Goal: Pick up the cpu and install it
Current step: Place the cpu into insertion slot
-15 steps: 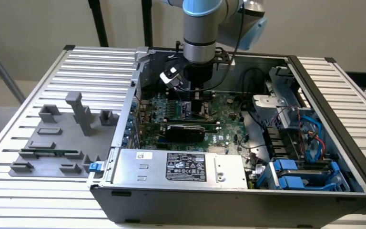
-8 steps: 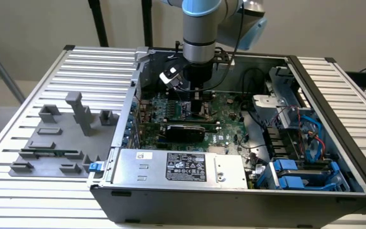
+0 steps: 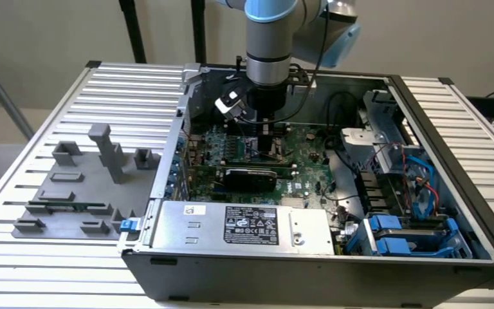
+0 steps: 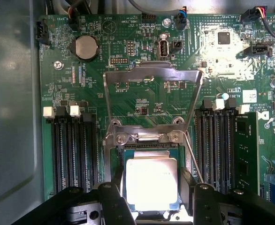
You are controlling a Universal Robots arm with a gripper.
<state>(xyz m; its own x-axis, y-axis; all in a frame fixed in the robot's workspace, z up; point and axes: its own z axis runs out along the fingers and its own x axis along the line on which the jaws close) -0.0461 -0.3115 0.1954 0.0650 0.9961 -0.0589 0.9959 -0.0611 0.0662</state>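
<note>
1. An open desktop computer case (image 3: pixel 316 273) lies on a ribbed metal table (image 3: pixel 24 257). A grey parts fixture (image 3: pixel 71 193) sits at the exterior view's left.
2. The robot arm (image 3: pixel 269 38) reaches straight down into the far half of the case.
3. A silver power supply (image 3: pixel 238 225) lies along the near wall. The white print on its black label cannot be read.
4. On the green motherboard (image 4: pixel 142 101), the socket's metal load plate (image 4: pixel 152 70) stands open.
5. The cpu (image 4: pixel 151 180) lies flat over the socket, pale metal top upward. The gripper (image 4: pixel 151 190) appears clamped on two opposite edges of it.
6. Seating it well likely means keeping the chip level and its edges square to the socket. It should drop in without sliding or force, since the socket contacts probably bend easily.
7. Small white lettering dots the board, near a round coin battery (image 4: pixel 85 47) and elsewhere, but little of it can be made out reliably.
</note>
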